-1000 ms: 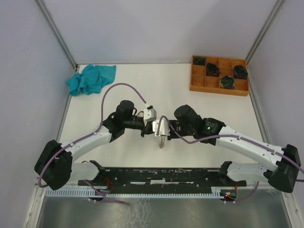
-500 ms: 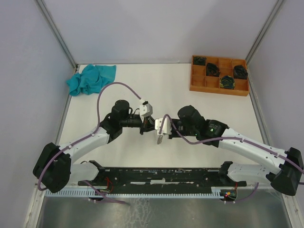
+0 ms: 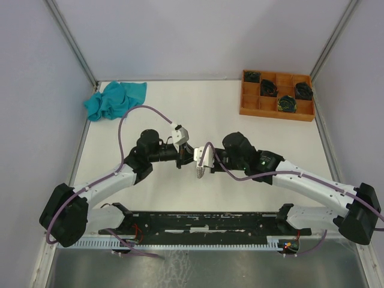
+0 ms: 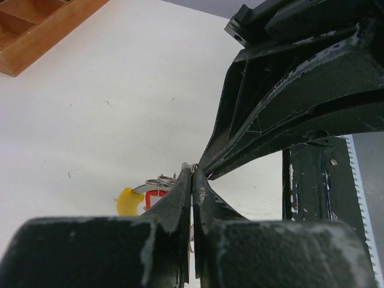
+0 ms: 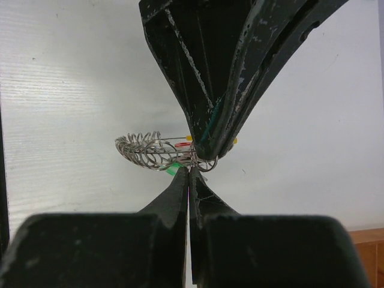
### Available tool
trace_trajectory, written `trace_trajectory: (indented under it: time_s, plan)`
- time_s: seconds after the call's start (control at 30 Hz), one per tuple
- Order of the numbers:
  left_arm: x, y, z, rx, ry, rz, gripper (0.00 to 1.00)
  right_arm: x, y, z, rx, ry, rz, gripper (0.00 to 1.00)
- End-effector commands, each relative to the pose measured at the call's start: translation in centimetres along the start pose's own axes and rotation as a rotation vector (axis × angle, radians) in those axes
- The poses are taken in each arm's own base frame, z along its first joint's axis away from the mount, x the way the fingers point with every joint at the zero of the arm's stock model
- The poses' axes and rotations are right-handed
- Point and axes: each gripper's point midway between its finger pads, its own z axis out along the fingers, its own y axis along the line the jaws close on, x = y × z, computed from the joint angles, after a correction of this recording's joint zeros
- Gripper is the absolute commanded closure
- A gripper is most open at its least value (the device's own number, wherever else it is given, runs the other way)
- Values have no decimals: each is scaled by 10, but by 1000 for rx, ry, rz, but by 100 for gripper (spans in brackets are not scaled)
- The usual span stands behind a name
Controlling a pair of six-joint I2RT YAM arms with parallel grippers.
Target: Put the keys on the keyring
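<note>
Both grippers meet tip to tip above the middle of the table. The keyring [image 5: 141, 150] is a silvery ribbed coil hanging between them, with a yellow tag [image 4: 128, 201] and a red-tagged key [image 4: 154, 198] beside it. My left gripper [image 4: 193, 173] is shut on a wire loop of the keyring; in the right wrist view its fingers [image 5: 207, 114] come down from above. My right gripper [image 5: 189, 173] is shut at the same spot, with the green-tagged key [image 5: 173, 169] sticking out at its tips. In the top view the left gripper [image 3: 188, 157] and the right gripper [image 3: 200, 164] touch.
A wooden compartment tray [image 3: 276, 108] with black round coils stands at the far right. A teal cloth [image 3: 114, 99] lies at the far left. The black base rail [image 3: 204, 223] runs along the near edge.
Both grippers, still joined at the keyring, have shifted a little away from the near edge. The left wrist has swung further left.
</note>
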Motion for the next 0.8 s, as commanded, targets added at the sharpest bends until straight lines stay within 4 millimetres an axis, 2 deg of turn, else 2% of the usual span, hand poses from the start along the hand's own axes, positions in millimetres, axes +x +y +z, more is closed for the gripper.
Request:
trace_trajectory:
  time_s: [0.0,0.17,0.33,0.77]
  plan:
    - [-41,6,-3,-39,-135,76,97,-11,-2,3,-7,-39,11,99]
    - [-26,11,-5,-66,-77,86,96,-10,-8,-5,18,-22,4,99]
    - [-23,12,-5,-67,-54,88,83,-11,-13,-13,22,-4,-13,99]
    - [-7,-4,-4,56,11,133,68,-13,-10,-10,-41,20,-40,99]
